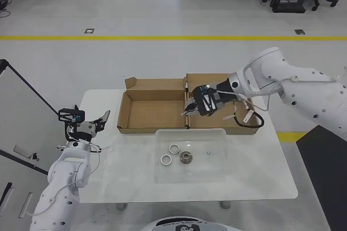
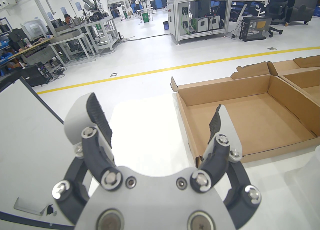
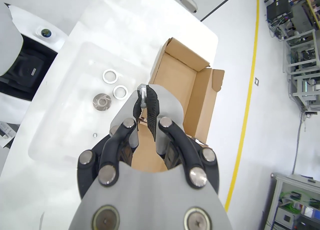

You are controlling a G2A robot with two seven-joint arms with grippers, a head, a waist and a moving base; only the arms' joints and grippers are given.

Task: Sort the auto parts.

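Two open cardboard boxes side by side along the far edge of the table (image 1: 260,167), walls touching at mid-edge: left box (image 1: 122,112) toward the far-left corner, brown floor showing; right box (image 1: 208,77) toward the far-right corner, largely under the right arm. Just nearer than both, clear tray (image 1: 159,156) at the table's middle, far rim close against the boxes' near walls. Within the tray, in the half toward the left edge, far ring (image 1: 174,148) and near ring (image 1: 166,160), both pale, lying flat, close together yet apart; just beside them, toward the right edge, metal disc (image 1: 186,156) with a hole at its centre, also flat; farther toward the right edge, small nut (image 1: 209,152) lying by itself. Right gripper (image 1: 191,108) above the spot where the two boxes meet, just beyond the tray's far rim; jaws narrow, pinching a bolt (image 3: 142,95) between the ribbed pads (image 3: 151,105), hexagonal head at the fingertips, shank running back along the pads; bolt in the air, clear of tray and boxes. Left gripper (image 1: 98,121) over the left edge of the table, well apart from tray and rings, pointing toward the far side, past the left box; jaws spread wide, table surface showing between them.
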